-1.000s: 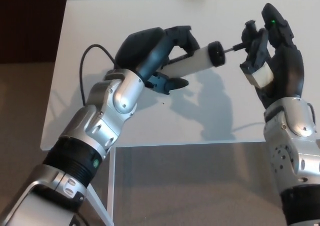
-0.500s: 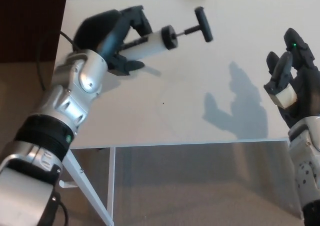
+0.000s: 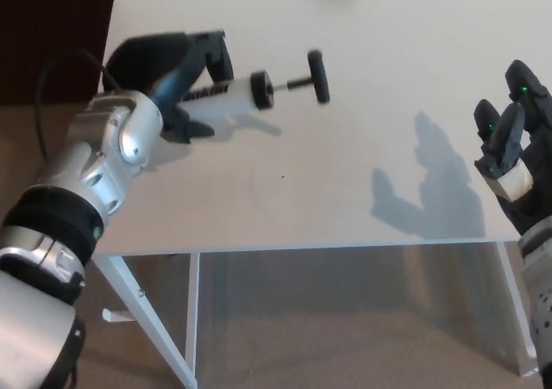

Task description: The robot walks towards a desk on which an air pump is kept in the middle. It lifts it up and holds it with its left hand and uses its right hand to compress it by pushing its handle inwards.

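The air pump has a white barrel with a black end cap, a thin rod and a black T-handle sticking out to the right. My left hand is shut on the barrel and holds it roughly level above the left part of the white desk. My right hand is far off at the right edge of the view, open, fingers up, holding nothing and well apart from the handle. A black hose loops out behind my left wrist.
The desk's front edge runs across the middle of the view, with grey carpet below and a white desk leg at the lower left. A dark cabinet stands beyond the desk's left side.
My left hand has carried the pump leftwards and lowered its handle end to near level. My right hand let go of the handle and has drawn away to the right edge.
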{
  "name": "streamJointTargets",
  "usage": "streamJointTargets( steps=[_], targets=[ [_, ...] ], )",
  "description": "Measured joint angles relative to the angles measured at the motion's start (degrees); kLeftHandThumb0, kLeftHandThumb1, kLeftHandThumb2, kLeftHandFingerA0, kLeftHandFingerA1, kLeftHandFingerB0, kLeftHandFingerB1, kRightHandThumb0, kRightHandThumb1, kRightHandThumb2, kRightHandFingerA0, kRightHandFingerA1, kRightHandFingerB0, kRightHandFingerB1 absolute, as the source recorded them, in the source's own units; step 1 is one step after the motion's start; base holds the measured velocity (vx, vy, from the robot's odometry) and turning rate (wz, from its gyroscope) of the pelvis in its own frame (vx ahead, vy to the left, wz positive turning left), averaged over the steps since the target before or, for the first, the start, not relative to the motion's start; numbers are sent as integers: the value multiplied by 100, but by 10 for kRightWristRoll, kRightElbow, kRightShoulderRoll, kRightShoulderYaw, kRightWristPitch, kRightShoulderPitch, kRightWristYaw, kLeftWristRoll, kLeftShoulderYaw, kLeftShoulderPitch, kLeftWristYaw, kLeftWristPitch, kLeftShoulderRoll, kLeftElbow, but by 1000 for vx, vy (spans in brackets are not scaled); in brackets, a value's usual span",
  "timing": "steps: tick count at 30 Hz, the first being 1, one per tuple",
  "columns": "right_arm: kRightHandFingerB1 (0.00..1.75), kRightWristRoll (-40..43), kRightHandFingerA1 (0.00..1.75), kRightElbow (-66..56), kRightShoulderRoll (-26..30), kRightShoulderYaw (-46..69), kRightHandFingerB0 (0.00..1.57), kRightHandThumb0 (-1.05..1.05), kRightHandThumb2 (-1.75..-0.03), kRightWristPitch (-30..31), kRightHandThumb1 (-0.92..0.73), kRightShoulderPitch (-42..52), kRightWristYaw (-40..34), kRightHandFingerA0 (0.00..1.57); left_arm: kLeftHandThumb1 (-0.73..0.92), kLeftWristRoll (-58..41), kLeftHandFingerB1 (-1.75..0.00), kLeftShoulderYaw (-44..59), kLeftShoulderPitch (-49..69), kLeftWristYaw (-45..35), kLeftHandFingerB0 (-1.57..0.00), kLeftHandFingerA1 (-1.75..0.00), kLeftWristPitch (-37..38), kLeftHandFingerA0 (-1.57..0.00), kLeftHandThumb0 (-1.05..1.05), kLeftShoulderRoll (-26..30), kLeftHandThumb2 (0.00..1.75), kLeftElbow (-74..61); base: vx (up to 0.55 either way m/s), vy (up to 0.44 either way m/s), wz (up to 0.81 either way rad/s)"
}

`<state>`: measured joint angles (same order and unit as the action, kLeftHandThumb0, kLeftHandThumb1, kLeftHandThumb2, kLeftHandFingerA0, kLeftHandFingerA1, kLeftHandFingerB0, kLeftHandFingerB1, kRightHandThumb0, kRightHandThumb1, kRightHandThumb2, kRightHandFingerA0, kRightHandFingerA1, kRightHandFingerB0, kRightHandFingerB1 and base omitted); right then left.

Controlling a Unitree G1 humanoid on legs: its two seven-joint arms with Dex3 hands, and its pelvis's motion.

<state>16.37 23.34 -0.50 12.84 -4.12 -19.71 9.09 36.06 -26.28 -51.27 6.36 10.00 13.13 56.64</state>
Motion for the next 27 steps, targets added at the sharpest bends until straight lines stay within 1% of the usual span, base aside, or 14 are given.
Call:
streamJointTargets(
  steps=[2,3,5,6,7,8,10,11,12,14,15,19,22,27],
  targets=[
    [7,1,10,-15,0,1,0,-92,-111,0,-78,3,1,0,75,8,-153,-21,-1,-3,-48,-170,3,-67,-13,-7,55,13,0,0,0],
    [7,1,10,-15,0,1,0,-92,-112,0,-78,3,1,0,65,8,-108,-22,-1,-3,-61,-151,3,-69,-19,-8,61,13,0,0,0],
    [7,1,10,-36,-1,2,0,-92,-112,1,-78,7,0,0,65,16,-108,-42,-6,-12,-61,-151,3,-69,-19,-19,61,21,0,0,0],
    [7,1,10,-45,-2,1,0,-92,-112,1,-78,8,0,0,55,19,-24,-49,-8,-16,-5,-27,3,-4,-59,-24,58,24,0,0,0],
    [7,1,10,-62,-2,0,0,-92,-112,1,-78,11,0,0,55,21,-24,-57,-13,-24,-5,-27,2,-4,-59,-32,58,26,0,0,0],
    [8,1,10,-67,-3,0,0,-92,-112,1,-77,11,-1,0,46,21,-3,-59,-15,-28,0,0,2,0,-80,-36,83,27,0,0,0],
    [8,0,10,-84,-3,-2,0,-92,-112,1,-77,13,-1,0,46,19,-3,-60,-19,-44,0,0,1,0,-80,-46,83,28,0,0,0],
    [8,0,11,-89,-3,-3,0,-91,-112,1,-77,14,-1,0,54,19,0,-60,-20,-49,0,0,0,0,-85,-48,58,28,0,0,0],
    [8,0,10,-100,-4,-4,0,-92,-112,1,-77,15,-1,0,47,18,-1,-61,-21,-59,0,0,-1,0,-89,-53,85,28,0,0,0],
    [8,-1,10,-111,-4,-5,0,-92,-112,1,-77,17,-1,0,47,18,-1,-63,-22,-69,0,0,-4,0,-89,-58,85,28,0,0,0],
    [9,-1,12,-123,-4,-7,0,-91,-111,2,-76,20,-1,0,63,18,0,-64,-23,-77,0,0,-6,0,-93,-61,59,28,0,0,0],
    [10,-1,12,-173,-4,-12,0,-91,-111,5,-76,32,-1,0,65,18,0,-67,-26,-108,0,0,-14,0,-96,-69,60,29,0,0,0],
    [10,-1,14,-214,-4,-15,0,-90,-110,9,-76,43,-2,0,68,18,0,-67,-31,-130,0,0,-22,0,-105,-69,61,29,0,0,0],
    [10,-2,13,-280,-4,-23,0,-89,-111,17,-77,65,-5,0,64,16,0,-61,-43,-172,0,0,-34,0,-101,-61,59,16,0,0,0]
  ],
)
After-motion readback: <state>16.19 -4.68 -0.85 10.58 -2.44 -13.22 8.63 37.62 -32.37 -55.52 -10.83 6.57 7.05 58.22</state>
